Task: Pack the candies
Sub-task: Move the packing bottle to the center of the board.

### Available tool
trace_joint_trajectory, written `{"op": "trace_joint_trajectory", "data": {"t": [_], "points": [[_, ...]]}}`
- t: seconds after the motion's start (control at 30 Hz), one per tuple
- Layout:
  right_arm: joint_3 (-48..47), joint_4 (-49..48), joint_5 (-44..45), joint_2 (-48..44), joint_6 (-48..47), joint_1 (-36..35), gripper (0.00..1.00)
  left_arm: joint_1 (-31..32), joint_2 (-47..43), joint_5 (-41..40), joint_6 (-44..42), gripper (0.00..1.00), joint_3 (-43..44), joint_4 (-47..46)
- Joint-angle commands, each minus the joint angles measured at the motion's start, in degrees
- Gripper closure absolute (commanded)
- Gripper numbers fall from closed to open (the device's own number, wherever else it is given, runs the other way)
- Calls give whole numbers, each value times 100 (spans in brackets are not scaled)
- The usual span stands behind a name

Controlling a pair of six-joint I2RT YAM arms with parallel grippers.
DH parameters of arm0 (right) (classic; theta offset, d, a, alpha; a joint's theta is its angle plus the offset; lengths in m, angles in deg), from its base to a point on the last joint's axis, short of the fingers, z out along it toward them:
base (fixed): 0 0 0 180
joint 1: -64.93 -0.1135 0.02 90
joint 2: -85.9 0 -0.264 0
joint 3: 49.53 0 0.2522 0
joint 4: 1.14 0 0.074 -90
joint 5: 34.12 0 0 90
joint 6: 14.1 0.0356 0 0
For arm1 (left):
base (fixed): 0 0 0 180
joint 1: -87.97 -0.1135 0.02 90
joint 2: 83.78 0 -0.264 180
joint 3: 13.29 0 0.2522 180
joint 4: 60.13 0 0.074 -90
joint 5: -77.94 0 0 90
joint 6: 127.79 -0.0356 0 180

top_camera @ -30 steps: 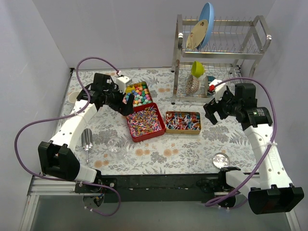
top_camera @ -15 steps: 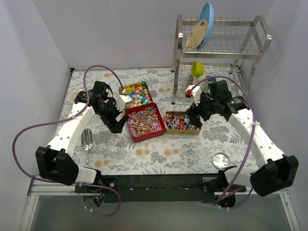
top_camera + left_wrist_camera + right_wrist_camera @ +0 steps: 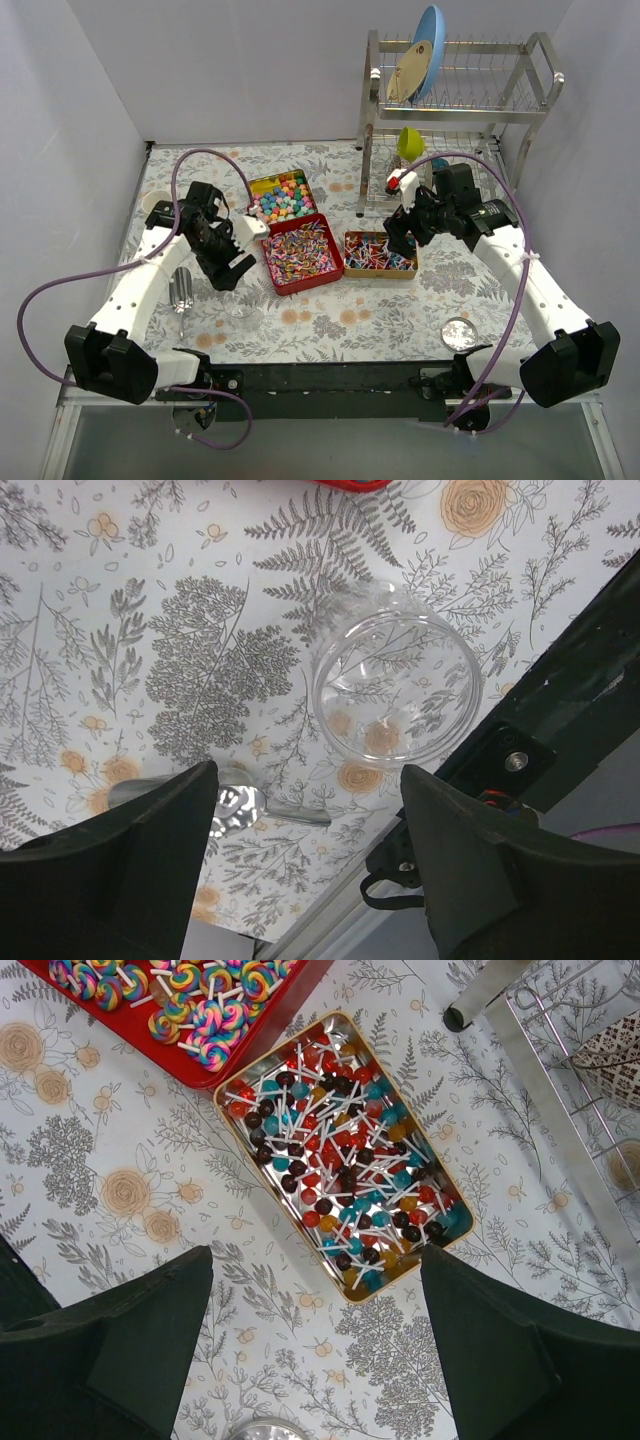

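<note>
Shows candies (image 3: 300, 250) filling three tins (image 3: 313, 284) at centre frame, the gold tin (image 3: 352, 1296) just ahead of the right gripper (image 3: 315, 1280), long axis left to right. Shows both grippers spread and empty, the left gripper (image 3: 305, 790) near a glass cup (image 3: 395, 685).

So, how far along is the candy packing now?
Done: nothing visible; the cup is empty and the candies lie in open tins. In hand: nothing; the left gripper hangs open near the cup, the right gripper open over the gold tin. Left: all the packing.
</note>
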Motion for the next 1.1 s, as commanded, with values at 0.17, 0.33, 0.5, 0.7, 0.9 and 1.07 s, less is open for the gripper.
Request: {"op": "trace_joint_trajectory", "data": {"t": [0.17,0.33,0.5,0.7,0.9,1.07], "points": [[-9,-181,56,-139,139,-34,8,-13,-169,-204,51,38,-767,-714],[0,-172,82,-130,156,-25,8,13,24,-125,156,53,-1022,-917],[44,-190,144,-139,148,-34,8,110,-2,-55,332,57,-1207,-1075],[131,-225,196,-183,156,-34,8,303,-81,-178,710,71,-1479,-1321],[263,-234,197,-262,156,-34,8,338,-169,-231,894,89,-1515,-1391],[316,-207,249,-288,148,-25,8,627,-230,51,1009,100,-1471,-1198]]}}
